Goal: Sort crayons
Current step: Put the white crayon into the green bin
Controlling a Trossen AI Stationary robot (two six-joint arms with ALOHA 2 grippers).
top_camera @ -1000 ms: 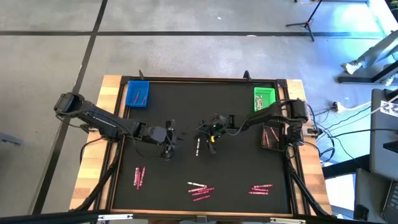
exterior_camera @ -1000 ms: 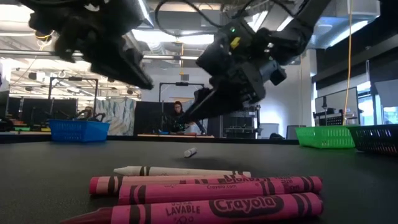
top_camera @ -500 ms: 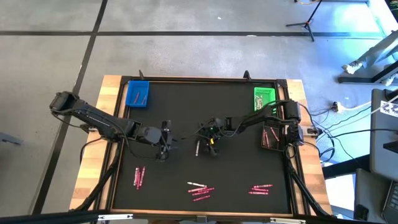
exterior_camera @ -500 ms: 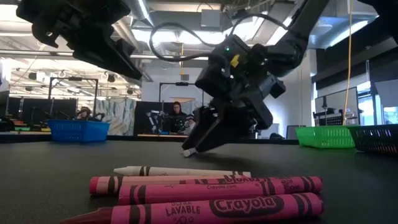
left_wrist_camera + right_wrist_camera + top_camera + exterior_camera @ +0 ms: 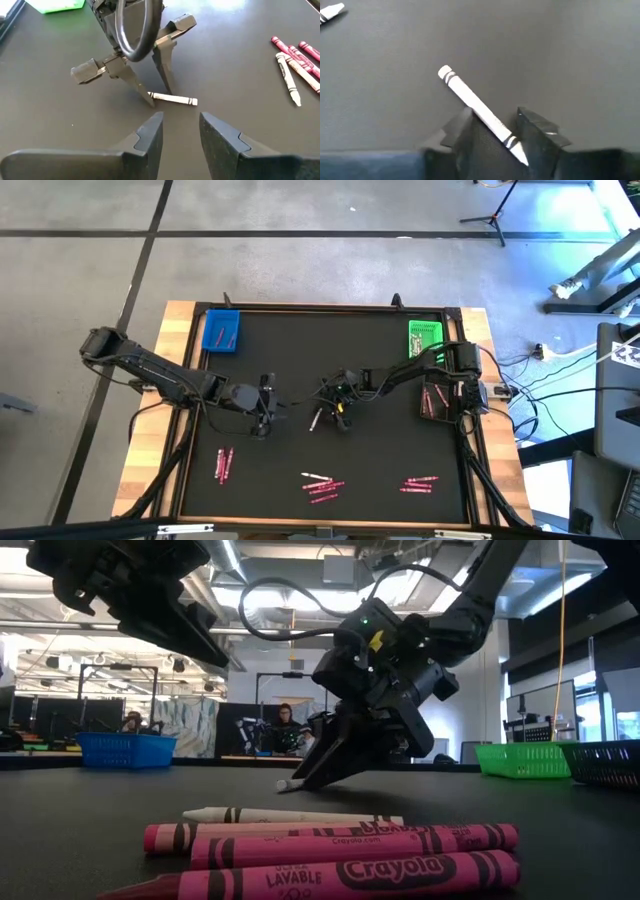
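Black mat [image 5: 380, 370], workshop behind

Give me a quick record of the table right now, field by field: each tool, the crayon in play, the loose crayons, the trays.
right tool: at table centre, tips down astride the white crayon, not clearly gripping
left tool: open, beside it, empty
white crayon: lying on the mat
pink crayons: three groups along the near edge
blue tray: far left corner
green tray: far right corner
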